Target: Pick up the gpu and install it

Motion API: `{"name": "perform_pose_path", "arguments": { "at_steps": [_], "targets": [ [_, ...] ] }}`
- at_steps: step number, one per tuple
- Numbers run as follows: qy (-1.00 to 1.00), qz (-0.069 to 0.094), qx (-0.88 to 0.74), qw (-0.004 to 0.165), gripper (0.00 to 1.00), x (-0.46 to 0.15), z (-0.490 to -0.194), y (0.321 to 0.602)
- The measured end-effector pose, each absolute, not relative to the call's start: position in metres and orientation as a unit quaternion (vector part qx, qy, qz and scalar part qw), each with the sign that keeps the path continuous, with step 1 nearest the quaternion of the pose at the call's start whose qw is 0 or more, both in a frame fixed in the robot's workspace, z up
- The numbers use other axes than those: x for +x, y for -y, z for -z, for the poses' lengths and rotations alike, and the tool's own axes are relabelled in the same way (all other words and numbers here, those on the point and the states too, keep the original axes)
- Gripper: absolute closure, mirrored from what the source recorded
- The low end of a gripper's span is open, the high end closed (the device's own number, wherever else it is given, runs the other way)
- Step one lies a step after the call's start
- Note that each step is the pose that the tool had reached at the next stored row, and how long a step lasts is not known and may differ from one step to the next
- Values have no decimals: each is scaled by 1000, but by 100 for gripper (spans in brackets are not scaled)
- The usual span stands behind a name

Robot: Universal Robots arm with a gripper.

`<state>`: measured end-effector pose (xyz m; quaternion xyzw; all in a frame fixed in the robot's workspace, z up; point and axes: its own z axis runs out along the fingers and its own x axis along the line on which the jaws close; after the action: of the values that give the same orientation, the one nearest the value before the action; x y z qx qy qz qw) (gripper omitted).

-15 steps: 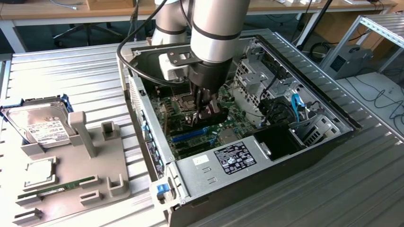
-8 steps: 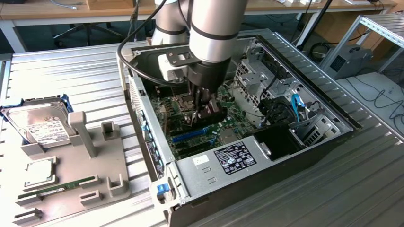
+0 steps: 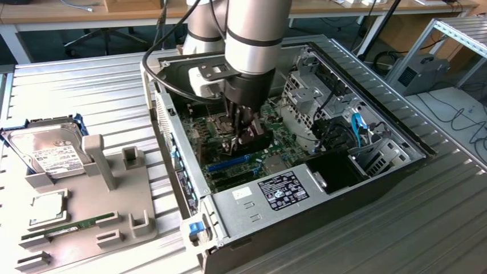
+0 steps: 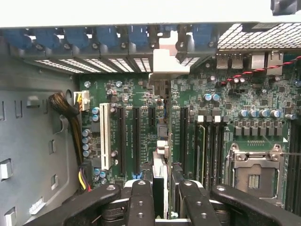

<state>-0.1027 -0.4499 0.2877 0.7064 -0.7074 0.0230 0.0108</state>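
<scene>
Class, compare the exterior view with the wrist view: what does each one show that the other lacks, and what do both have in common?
Exterior view alone: the silver hard drive in a blue frame, the thin green memory stick on the grey holder tray, and the black-labelled metal power supply box.

Wrist view alone: the white expansion slot, the empty square processor socket and the row of blue slot clips.

Both: the green motherboard inside the open computer case, with the gripper holding the slim dark gpu card edge-down over it.
</scene>
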Motion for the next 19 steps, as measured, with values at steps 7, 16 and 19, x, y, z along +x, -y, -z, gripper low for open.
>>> {"name": "perform_pose_path", "arguments": {
  "at_steps": [7, 16, 19],
  "targets": [
    [707, -23, 706, 11, 74, -110, -283, 449],
    [707, -23, 706, 11, 74, -115, -276, 449],
    [707, -23, 706, 11, 74, -116, -270, 449]
  ]
}}
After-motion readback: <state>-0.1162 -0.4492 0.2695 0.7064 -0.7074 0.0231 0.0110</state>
